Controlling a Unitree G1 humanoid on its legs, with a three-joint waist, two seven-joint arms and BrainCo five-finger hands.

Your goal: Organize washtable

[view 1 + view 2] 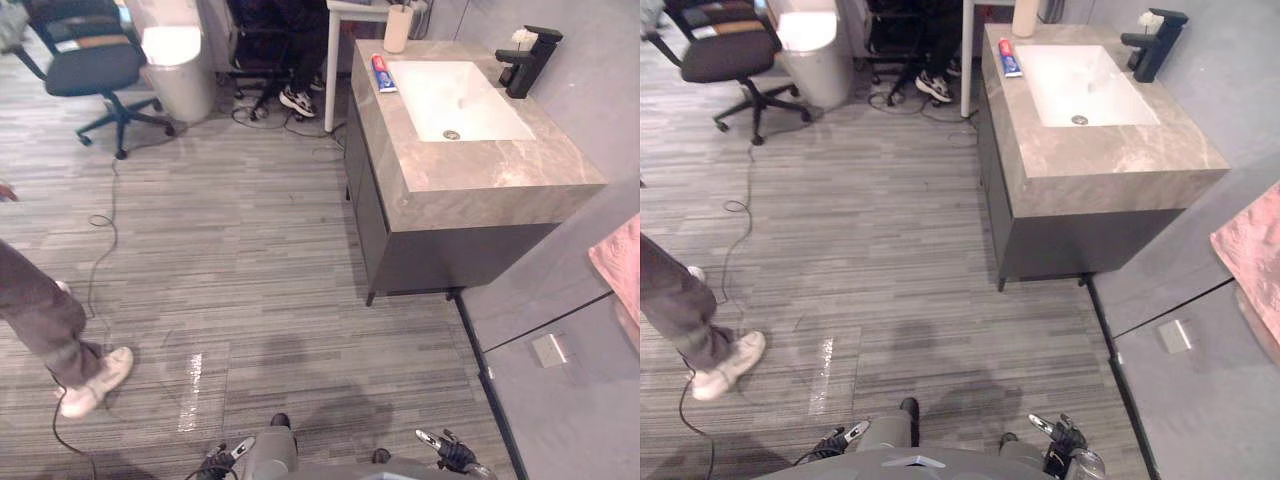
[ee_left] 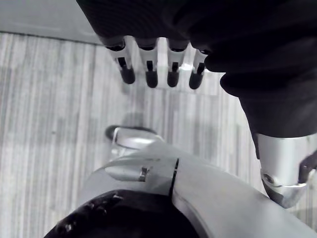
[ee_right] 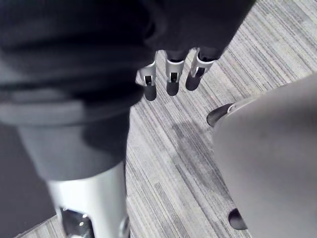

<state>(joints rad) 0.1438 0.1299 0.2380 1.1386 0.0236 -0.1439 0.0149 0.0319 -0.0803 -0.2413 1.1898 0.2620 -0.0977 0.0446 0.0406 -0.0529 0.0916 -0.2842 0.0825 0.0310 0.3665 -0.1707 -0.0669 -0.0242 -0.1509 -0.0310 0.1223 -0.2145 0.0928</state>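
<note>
Standing by the wall: washtable, marbled top, dark cabinet.
Basin: white, set into the top; black faucet at its right side.
Toothpaste tube: flat on the top, just beside the basin's left rim.
Pale cup: top's far left corner.
Left hand: low over the floor, fingers straight, empty.
Right hand: likewise, well apart from the washtable.

The grey washtable bears a toothpaste tube, beige cup and black faucet.
</note>
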